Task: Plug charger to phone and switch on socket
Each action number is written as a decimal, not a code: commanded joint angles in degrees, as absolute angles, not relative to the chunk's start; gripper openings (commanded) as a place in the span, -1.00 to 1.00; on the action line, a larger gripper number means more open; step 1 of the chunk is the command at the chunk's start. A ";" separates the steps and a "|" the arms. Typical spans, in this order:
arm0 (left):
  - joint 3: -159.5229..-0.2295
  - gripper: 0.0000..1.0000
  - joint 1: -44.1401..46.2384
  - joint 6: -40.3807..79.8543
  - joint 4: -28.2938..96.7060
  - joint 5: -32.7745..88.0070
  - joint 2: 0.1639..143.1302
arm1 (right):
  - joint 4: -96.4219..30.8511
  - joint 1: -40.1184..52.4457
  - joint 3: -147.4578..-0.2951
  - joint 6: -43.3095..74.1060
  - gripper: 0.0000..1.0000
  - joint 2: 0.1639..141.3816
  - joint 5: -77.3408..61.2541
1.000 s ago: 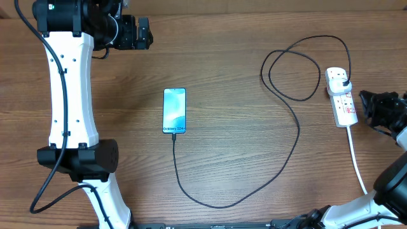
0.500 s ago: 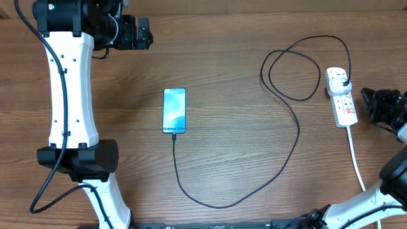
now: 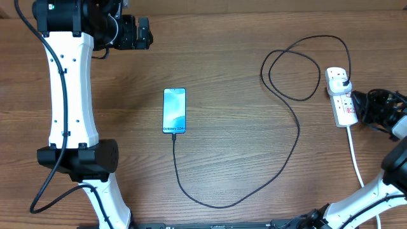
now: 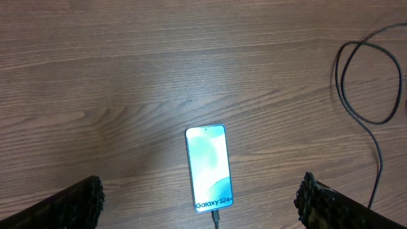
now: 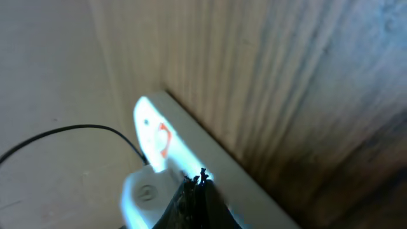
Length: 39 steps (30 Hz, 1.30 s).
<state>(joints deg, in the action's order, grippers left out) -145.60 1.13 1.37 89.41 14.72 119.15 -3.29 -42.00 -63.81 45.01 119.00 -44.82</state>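
Observation:
The phone lies lit left of the table's middle, its blue screen up. The charger, a thin black cable, runs from the phone's near end in a wide loop to its white plug, which sits in the socket at the right. My right gripper is shut, its tips against the socket's right side. In the right wrist view the shut tips touch the blurred white socket just below a red switch. My left gripper hangs open high at the far left; the phone shows below it.
The socket's thick white cord trails toward the near right edge. The left arm's white column and base stand at the left. The charger's loop lies between the phone and the socket.
My right gripper has slid left from beside the socket until its tips meet the socket's side. The left arm, phone and cable have not moved.

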 commanded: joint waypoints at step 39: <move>-145.99 1.00 1.52 1.28 89.54 14.57 119.15 | -14.00 -36.45 -64.01 35.44 -0.93 120.05 -38.11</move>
